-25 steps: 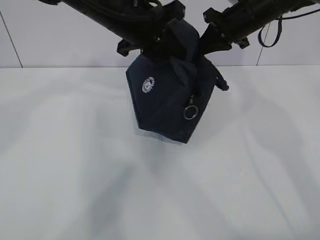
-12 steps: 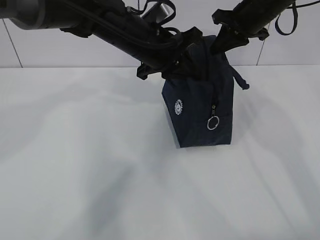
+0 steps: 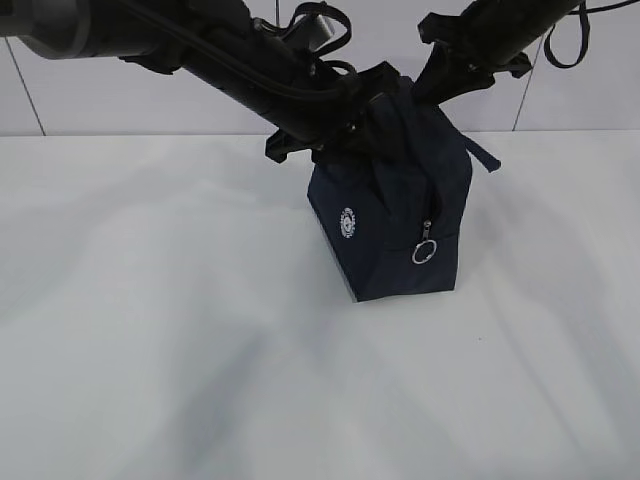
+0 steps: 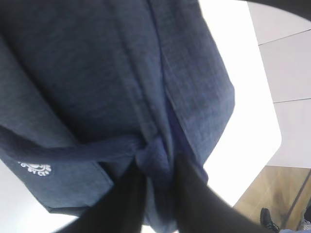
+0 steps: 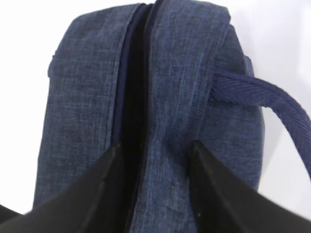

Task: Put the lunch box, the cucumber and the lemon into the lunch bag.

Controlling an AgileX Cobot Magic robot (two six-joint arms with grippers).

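Lunch bag (image 5: 160, 87) fabric sits between both grippers' fingers (image 5: 218, 194).

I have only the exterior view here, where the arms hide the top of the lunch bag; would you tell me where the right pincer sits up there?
Observer: In the right wrist view, the right pincer straddles a strip of the lunch bag's top fabric, just beside the zipper. I cannot tell whether it is pinching.
Operator: Thank you. What about the left pincer, which my view also hides?
Observer: The left wrist view shows the left pincer with a bunch of the bag's fabric pinched between its fingers.
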